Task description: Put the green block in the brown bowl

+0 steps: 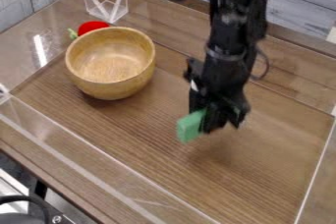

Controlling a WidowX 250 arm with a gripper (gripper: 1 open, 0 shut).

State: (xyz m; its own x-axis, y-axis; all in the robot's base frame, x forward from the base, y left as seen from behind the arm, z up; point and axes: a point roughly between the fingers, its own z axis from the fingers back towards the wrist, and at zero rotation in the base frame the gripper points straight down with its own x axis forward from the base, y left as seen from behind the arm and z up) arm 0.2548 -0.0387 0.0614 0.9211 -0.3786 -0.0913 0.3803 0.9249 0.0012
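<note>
My black gripper (210,120) clamped on small matte light-green rectangular block (194,126), block just off wood tabletop (118,159). Round tan wooden bowl (110,62) up-left of gripper, well apart. Risks: grip looks near block end, could pivot or slip in transit; carrying low could clip bowl rim.
</note>
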